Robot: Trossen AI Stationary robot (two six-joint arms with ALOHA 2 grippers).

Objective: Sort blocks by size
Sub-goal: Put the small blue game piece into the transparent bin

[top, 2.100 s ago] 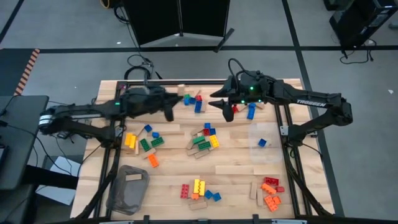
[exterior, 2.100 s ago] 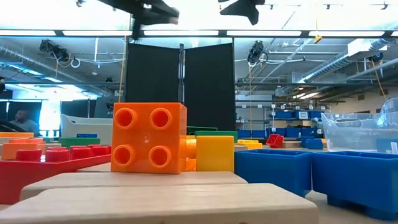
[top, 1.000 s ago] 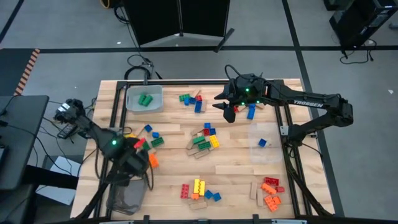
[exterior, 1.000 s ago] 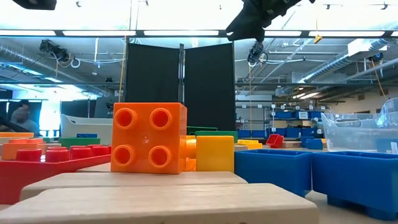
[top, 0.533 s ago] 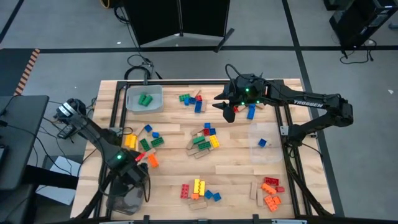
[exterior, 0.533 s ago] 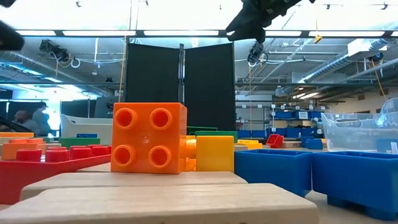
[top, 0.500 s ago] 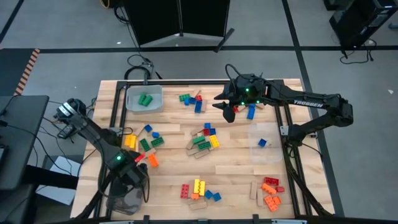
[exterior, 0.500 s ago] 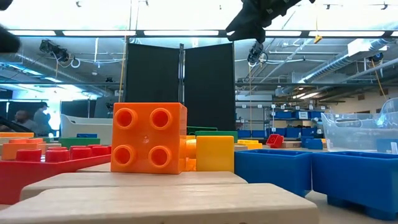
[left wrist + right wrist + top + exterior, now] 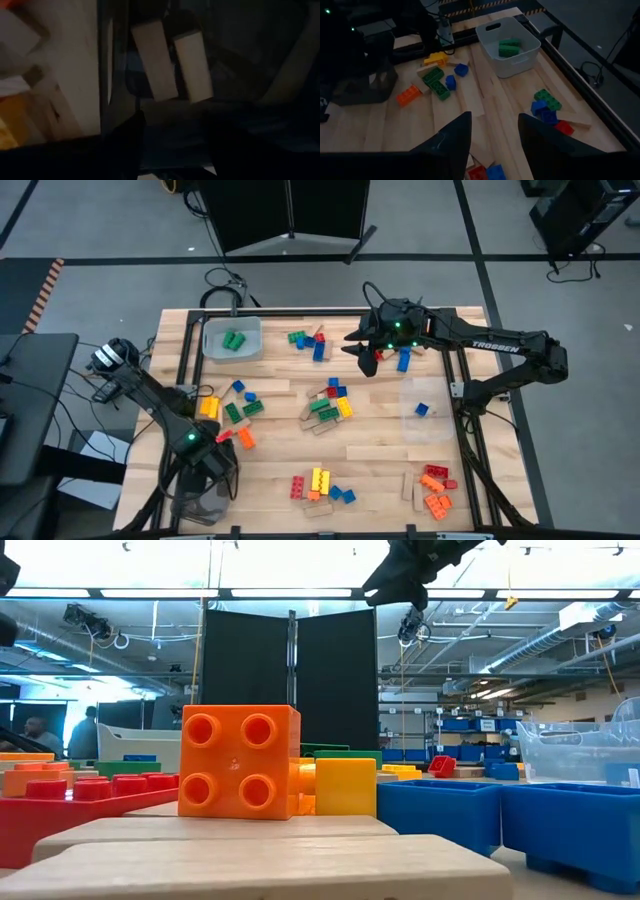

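The blocks lie in loose heaps on the wooden table: far centre (image 9: 305, 340), middle (image 9: 330, 405), left (image 9: 235, 405), near centre (image 9: 320, 485) and near right (image 9: 435, 490). My left gripper (image 9: 208, 477) points down into a grey bin (image 9: 190, 505) at the near left. Its fingers stand open (image 9: 172, 150), with nothing between them, above two tan wooden pieces (image 9: 172, 62) lying on the bin's floor. My right gripper (image 9: 365, 360) hangs high over the far centre, open (image 9: 492, 145) and holding nothing.
A white bin (image 9: 232, 338) with green blocks (image 9: 509, 47) stands at the far left. A clear bin (image 9: 420, 405) at the right holds one blue block. Bare wood lies between the heaps, and black frame rails run along the table's sides.
My left gripper has gone toward the table's near edge and down, from beside the far centre heap to over the grey bin. My right arm has come down a little.
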